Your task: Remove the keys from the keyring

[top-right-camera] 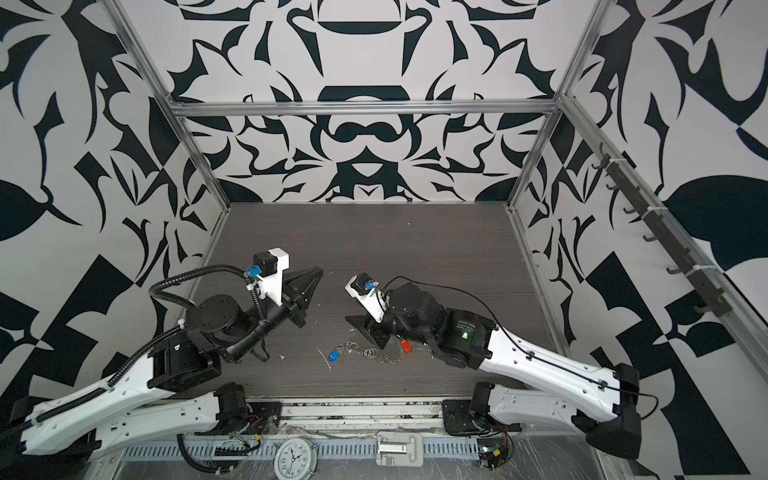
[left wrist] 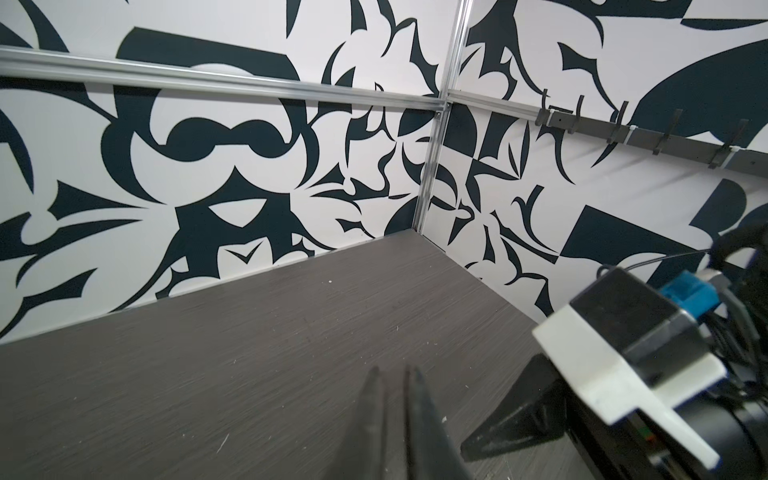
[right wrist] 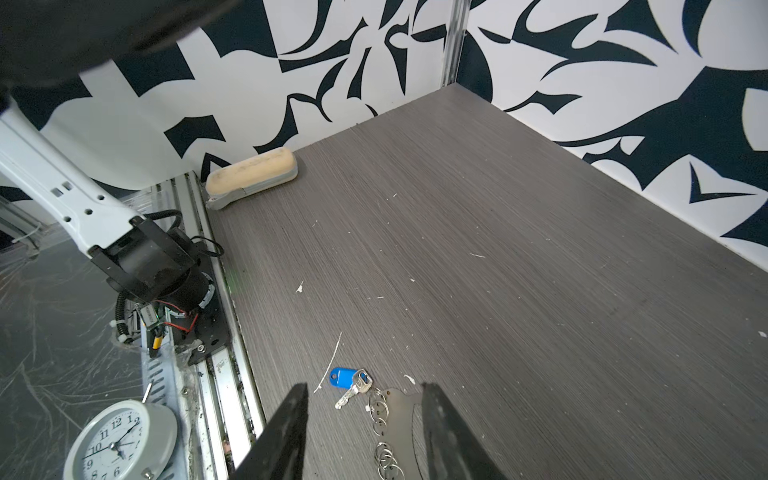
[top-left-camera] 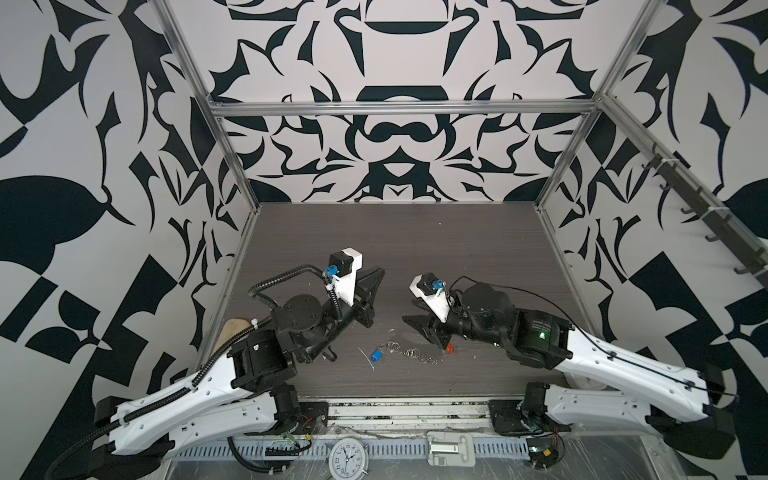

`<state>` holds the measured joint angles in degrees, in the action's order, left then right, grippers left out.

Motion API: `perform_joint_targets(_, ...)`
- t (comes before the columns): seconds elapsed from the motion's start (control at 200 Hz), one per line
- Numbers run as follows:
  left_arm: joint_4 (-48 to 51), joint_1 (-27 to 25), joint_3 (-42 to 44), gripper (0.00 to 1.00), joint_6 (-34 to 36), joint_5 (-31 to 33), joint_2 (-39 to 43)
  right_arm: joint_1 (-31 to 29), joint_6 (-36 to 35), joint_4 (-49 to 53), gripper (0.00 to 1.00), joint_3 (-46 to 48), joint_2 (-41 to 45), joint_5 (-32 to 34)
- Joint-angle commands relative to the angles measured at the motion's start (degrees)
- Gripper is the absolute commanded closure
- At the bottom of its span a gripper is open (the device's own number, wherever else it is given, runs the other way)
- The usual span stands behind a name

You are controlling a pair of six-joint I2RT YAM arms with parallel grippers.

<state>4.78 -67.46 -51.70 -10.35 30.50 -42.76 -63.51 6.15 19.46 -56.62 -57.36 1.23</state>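
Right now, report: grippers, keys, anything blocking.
Left gripper barely open, right gripper open, both empty. Keyring flat on table, blue-tagged key at its edge. Nothing blocking.

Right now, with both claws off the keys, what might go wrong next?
The keyring lies flat and thin on the table, so the open right gripper above it might push it along rather than pinch it. Small loose rings crowd beside the blue-tagged key; a jaw could snag the wrong one. The left gripper hangs well away, so nothing pins the keyring if the key is tugged.
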Motion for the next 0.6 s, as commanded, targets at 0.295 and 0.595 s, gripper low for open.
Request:
perform_joint_targets(0.295,-9.0,0.2,7.7,0.01,-0.8,6.2,6.4,12.8,17.4,1.5,0.49,8.6,1.5,-0.2)
perform_joint_targets(0.595,-7.8,0.3,9.2,0.01,-1.4,8.8,6.9,17.7,31.7,4.7,0.50,18.0,-3.7,-7.3)
